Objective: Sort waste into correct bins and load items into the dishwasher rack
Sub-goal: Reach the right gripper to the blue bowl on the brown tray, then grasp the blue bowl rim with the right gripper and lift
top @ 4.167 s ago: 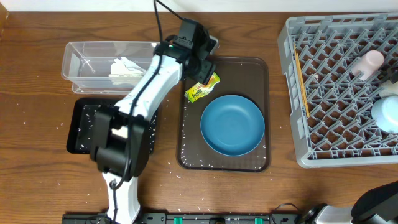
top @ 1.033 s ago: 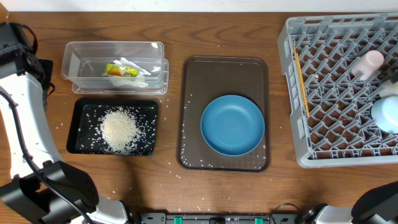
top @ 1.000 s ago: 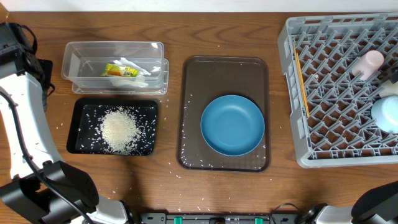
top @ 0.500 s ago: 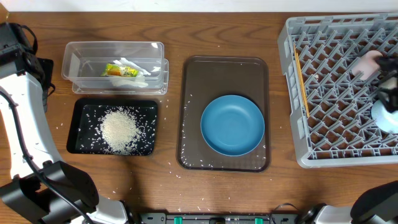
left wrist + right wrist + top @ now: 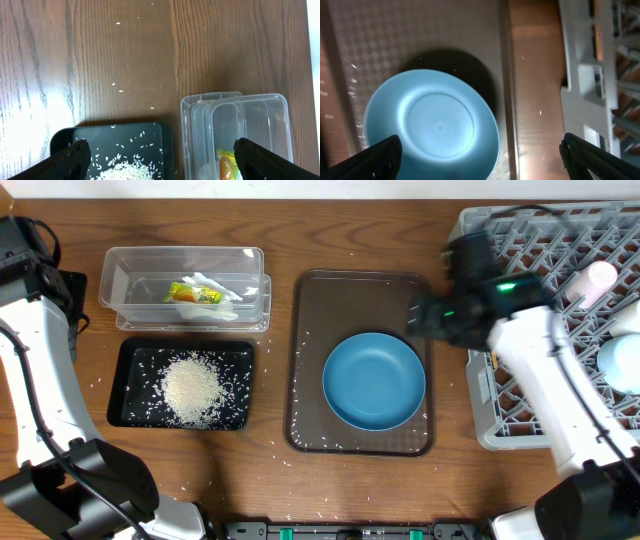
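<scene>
The blue bowl (image 5: pixel 373 380) sits upright on the brown serving tray (image 5: pixel 360 290). My right gripper (image 5: pixel 432 318) hovers open over the tray's right edge, between bowl and dishwasher rack (image 5: pixel 480 430). In the right wrist view the right gripper (image 5: pixel 480 167) spans the bowl (image 5: pixel 432 120) and rack rim (image 5: pixel 580 60), holding nothing. Rice (image 5: pixel 190 388) is heaped in the black tray (image 5: pixel 130 360). The wrapper (image 5: pixel 192 293) and napkin (image 5: pixel 222 288) lie in the clear container (image 5: pixel 115 270). My left gripper (image 5: pixel 167 160) hangs open and empty above both bins.
A pink cup (image 5: pixel 597 278) and a light-blue bowl (image 5: pixel 620 365) stand in the rack at the far right. Loose rice grains dot the wood around the black tray and the serving tray. My left arm (image 5: pixel 40 370) runs along the table's left edge.
My right arm has swung in from the far right, across the rack, to the serving tray's right edge by the bowl. The left arm stays put.
</scene>
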`<action>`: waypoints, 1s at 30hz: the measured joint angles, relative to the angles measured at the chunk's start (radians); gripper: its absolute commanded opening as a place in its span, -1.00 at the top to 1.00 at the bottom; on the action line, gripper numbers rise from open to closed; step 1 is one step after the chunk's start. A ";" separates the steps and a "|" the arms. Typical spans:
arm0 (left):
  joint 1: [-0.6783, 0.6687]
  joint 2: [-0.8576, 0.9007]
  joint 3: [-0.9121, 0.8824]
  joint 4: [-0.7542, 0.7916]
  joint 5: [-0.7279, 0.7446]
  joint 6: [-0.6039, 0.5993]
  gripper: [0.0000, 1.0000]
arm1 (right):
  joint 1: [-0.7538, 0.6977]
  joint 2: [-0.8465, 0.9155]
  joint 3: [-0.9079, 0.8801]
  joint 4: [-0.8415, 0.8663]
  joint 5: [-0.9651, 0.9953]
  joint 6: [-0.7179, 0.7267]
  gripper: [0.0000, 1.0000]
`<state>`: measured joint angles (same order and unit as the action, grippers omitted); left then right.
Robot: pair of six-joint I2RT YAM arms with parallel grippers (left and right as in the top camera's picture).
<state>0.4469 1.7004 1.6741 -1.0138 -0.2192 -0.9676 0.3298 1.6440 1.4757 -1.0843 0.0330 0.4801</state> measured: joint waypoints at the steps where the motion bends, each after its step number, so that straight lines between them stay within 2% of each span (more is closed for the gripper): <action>1: 0.000 0.000 0.000 0.000 0.001 0.000 -0.88 | 0.046 0.003 0.000 0.012 0.039 0.000 -0.99; 10: 0.000 0.000 0.000 0.000 0.003 0.000 -0.89 | 0.282 0.004 0.000 0.175 0.145 -0.002 -0.98; 22: 0.000 0.000 0.000 0.000 0.003 0.000 -0.89 | 0.342 0.054 0.000 0.298 0.165 -0.056 -0.98; 26: 0.000 0.000 0.000 0.000 0.003 0.000 -0.89 | 0.342 0.161 0.000 0.316 0.147 -0.101 -0.61; 30: 0.000 0.000 0.000 0.000 0.003 0.000 -0.89 | 0.343 0.246 -0.001 0.280 0.080 -0.111 -0.54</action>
<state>0.4469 1.7000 1.6741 -1.0138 -0.2161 -0.9676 0.6727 1.8904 1.4746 -0.8040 0.1127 0.3691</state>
